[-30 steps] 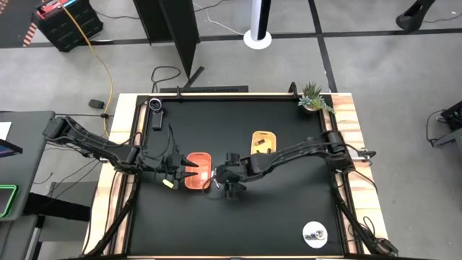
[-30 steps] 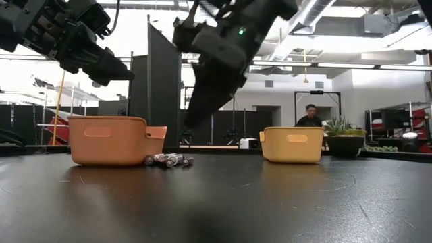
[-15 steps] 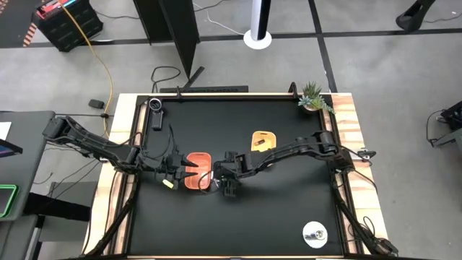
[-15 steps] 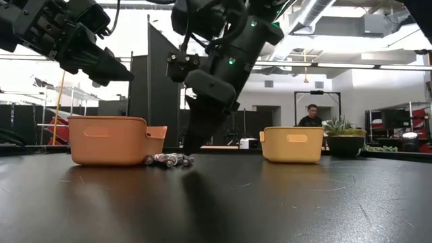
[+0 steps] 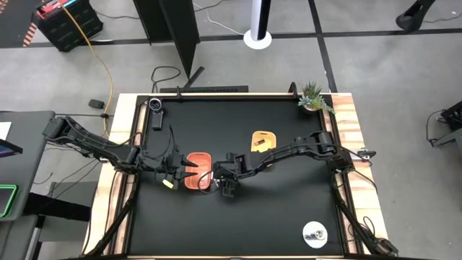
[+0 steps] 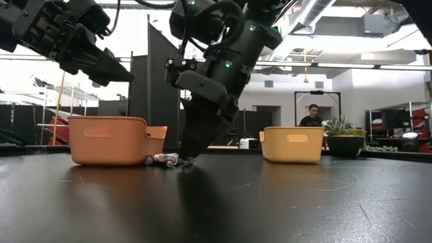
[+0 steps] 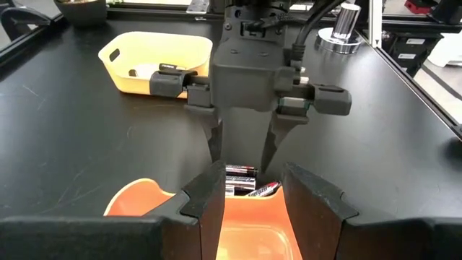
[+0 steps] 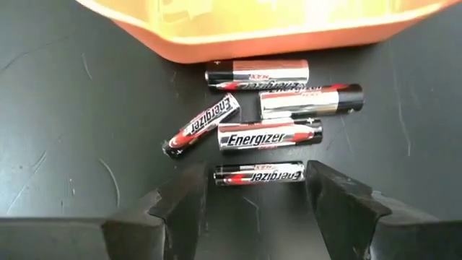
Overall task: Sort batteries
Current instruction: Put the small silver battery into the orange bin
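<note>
Straddling one battery [image 8: 259,174] with parted fingers, the right tool [image 8: 256,191] hovers beside the orange tray [image 6: 108,140]; yellow tray [image 7: 155,61] holds batteries; left tool [image 7: 253,206] gapes.

Left gripper [image 7: 253,198] fingers apart, over the orange tray [image 7: 249,235] at the near edge. Right gripper [image 7: 245,148] straight ahead, pointing down at the table [image 7: 72,137], jaws parted above the batteries [image 7: 245,182] lying just past the orange tray's rim. Yellow tray [image 7: 155,61] farther back, dark batteries inside. Silver disc with an upright post [image 7: 341,32] behind the right arm.
</note>
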